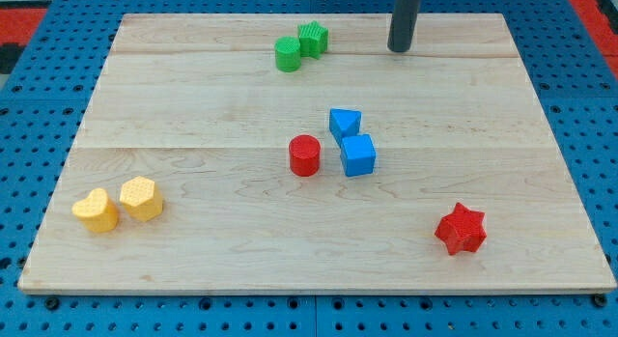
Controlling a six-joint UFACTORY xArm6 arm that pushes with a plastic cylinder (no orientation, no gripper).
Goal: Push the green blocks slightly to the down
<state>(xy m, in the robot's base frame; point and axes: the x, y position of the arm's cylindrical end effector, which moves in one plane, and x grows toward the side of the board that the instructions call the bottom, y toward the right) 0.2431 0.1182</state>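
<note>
Two green blocks touch each other near the view's top, left of centre: a green cylinder [288, 54] and, just to its upper right, a green star-like block [313, 38]. My tip [401, 48] is the lower end of the dark rod coming down from the view's top. It stands on the board to the right of the green blocks, about level with them, with a clear gap between it and the star-like block.
A red cylinder [304, 154] sits mid-board with a blue triangular block [345, 122] and a blue cube [357, 154] to its right. A red star [461, 229] lies at lower right. Two yellow blocks [96, 210] [142, 198] lie at lower left on the wooden board [193, 115].
</note>
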